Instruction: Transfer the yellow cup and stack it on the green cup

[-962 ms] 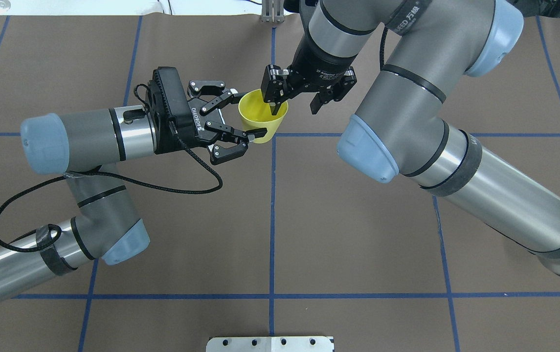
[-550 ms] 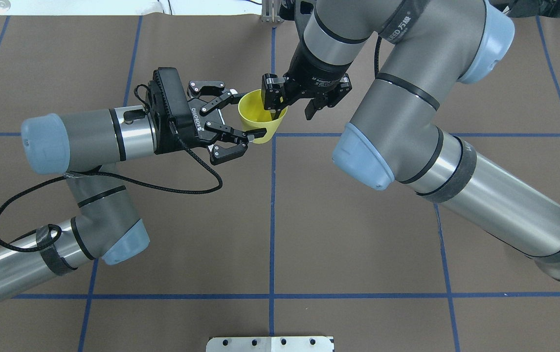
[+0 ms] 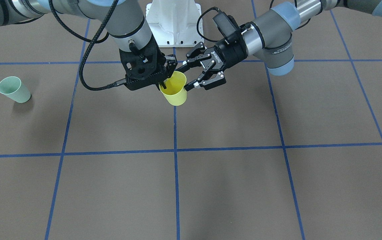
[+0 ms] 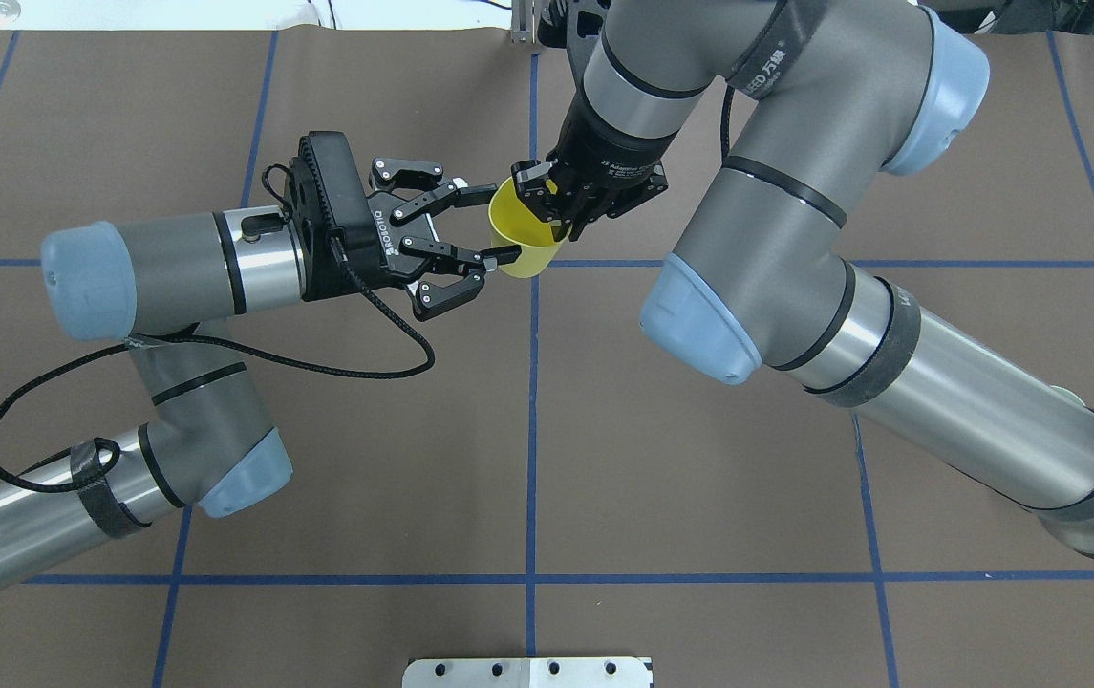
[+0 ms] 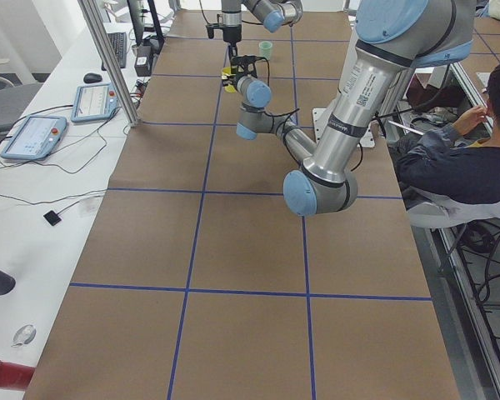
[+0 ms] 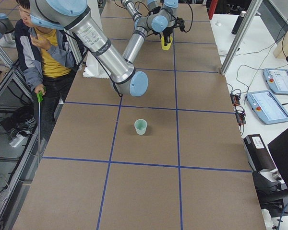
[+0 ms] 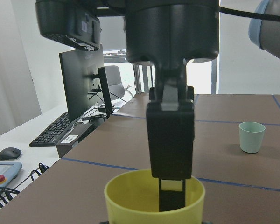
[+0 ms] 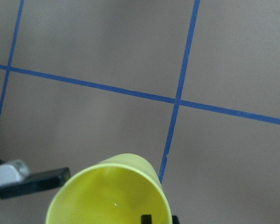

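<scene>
Yellow cup hangs above the surface, rim pinched by the right claw; left claw appears spread around it.

The counter is covered in brown sheeting marked into squares by blue tape lines. Beside the counter's long edge runs a white desk carrying a monitor, a black keyboard, a mouse, two teach pendants and loose cables. Aluminium frame posts stand at the counter's edge. On the counter's opposite side sits one seated person. Behind the monitor is a bright window; the walls there are white.
</scene>
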Robot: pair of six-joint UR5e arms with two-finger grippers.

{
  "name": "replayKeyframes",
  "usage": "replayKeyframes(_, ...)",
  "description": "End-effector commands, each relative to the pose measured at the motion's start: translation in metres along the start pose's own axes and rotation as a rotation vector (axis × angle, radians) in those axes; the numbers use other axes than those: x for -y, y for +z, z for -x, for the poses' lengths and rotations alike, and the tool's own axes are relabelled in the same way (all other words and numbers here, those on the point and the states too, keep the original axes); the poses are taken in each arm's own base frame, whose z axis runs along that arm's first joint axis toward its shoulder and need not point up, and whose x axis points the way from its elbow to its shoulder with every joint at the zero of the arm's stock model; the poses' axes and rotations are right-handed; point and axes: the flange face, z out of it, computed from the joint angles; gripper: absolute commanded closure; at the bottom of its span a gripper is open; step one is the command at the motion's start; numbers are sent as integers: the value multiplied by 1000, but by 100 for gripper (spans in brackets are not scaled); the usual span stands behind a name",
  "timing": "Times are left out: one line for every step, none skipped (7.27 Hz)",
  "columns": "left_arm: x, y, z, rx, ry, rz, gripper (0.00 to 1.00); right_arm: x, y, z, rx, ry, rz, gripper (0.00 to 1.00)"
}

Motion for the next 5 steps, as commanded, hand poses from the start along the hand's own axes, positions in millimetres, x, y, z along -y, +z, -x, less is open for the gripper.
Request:
replayKeyframes(0,0,0,0,0,2,1,1,0,-2,-11,8,-11,100)
replayKeyframes(-1,-1,1,2,0,3,1,1,4,-8,-22,13,-13,100)
replayKeyframes(-1,-1,2,3,2,3,1,1,6,-12,-31,19,-17,100)
replayKeyframes(0,-1,3,5,3,3,1,-2,4,-16,-30,18,-21,100)
replayKeyframes(0,-2,3,6,4,2,1,-8,3,-26,-31,20,-21,100)
